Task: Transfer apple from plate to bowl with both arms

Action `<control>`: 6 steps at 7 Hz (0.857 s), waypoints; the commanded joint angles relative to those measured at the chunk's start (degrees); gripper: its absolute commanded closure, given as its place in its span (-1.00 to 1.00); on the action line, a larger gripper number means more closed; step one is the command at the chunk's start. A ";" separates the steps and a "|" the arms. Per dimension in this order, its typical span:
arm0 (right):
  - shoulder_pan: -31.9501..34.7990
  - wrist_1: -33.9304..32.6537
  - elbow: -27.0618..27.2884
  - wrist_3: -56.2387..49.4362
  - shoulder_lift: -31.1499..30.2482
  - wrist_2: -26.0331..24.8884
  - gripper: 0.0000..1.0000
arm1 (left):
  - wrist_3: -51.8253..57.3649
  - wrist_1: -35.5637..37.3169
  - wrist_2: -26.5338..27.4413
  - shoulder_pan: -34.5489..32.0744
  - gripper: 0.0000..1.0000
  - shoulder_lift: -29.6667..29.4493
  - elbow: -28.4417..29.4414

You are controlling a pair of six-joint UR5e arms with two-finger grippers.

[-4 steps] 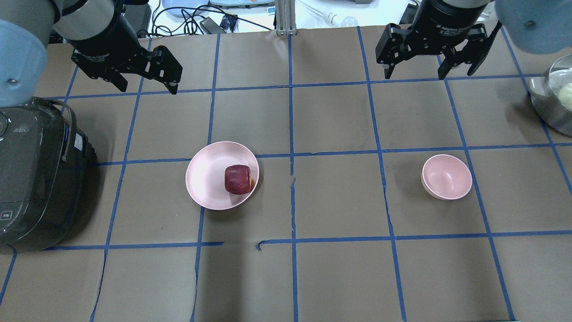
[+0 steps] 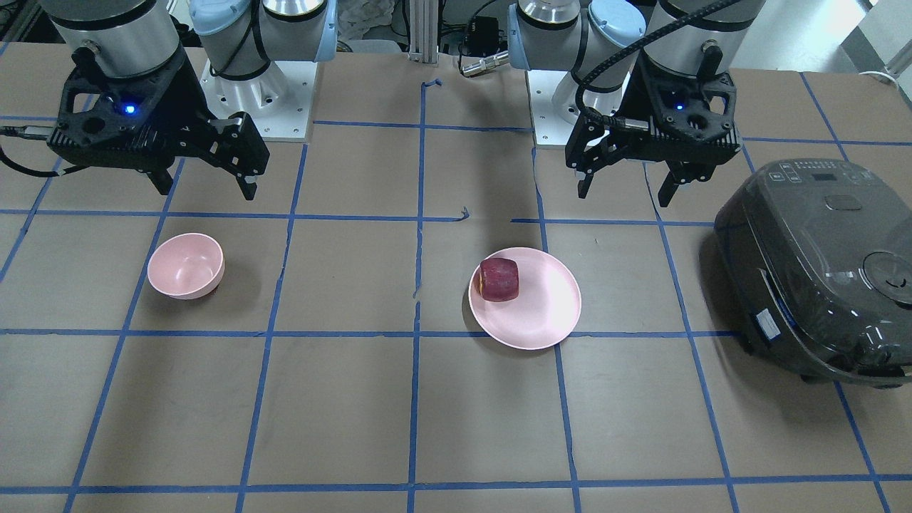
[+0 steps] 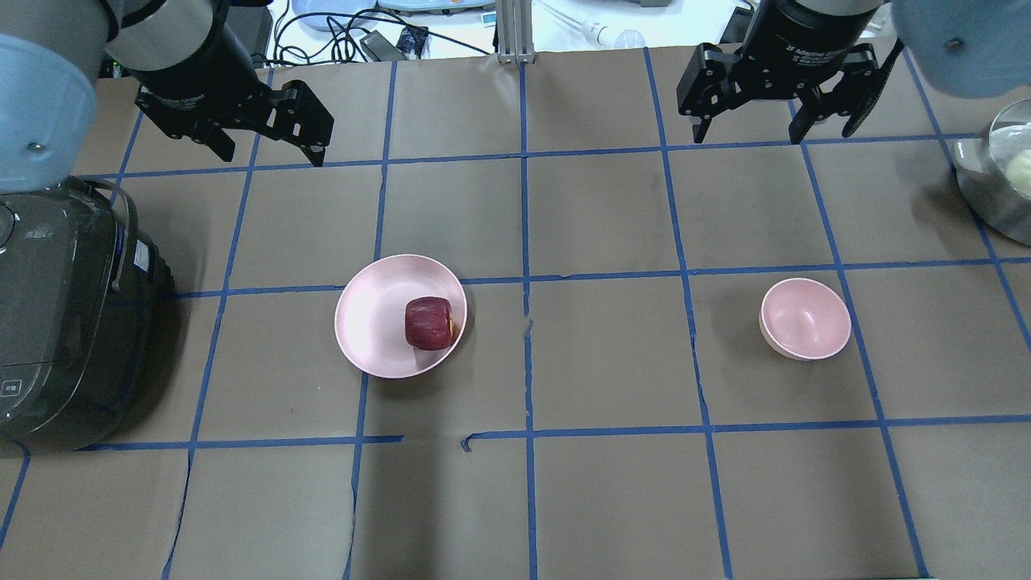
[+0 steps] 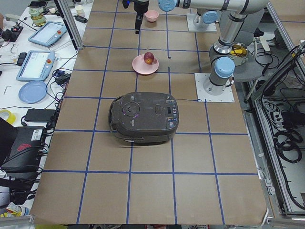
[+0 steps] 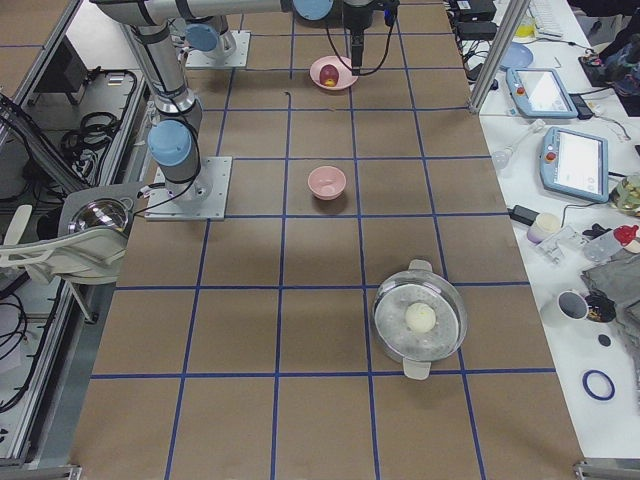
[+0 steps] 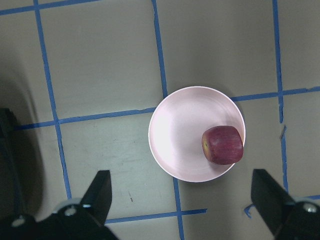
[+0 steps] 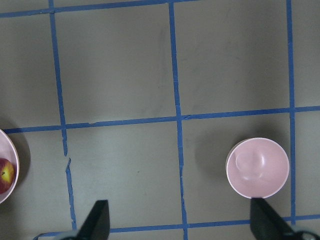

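The dark red apple lies on the right part of the pale pink plate, left of the table's middle. It also shows in the front view and the left wrist view. The small pink bowl stands empty to the right, and shows in the right wrist view. My left gripper is open and empty, high above the table, beyond the plate. My right gripper is open and empty, high beyond the bowl.
A dark rice cooker stands at the left edge, close to the left arm. A steel pot with a pale round thing inside sits at the right edge. Blue tape lines grid the brown table cover.
My left gripper has hardly moved. The right gripper, apple, plate and bowl have hardly moved.
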 commanded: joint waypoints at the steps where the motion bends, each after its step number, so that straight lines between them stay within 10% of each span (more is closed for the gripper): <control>1: 0.00 0.00 0.01 0.00 0.00 0.00 -1.00 | -0.17 0.15 0.26 -0.52 -1.00 -0.03 -0.67; 6: 0.00 0.00 0.01 0.18 0.00 0.00 -1.00 | 0.18 0.24 0.52 -0.70 -1.00 -0.29 -0.33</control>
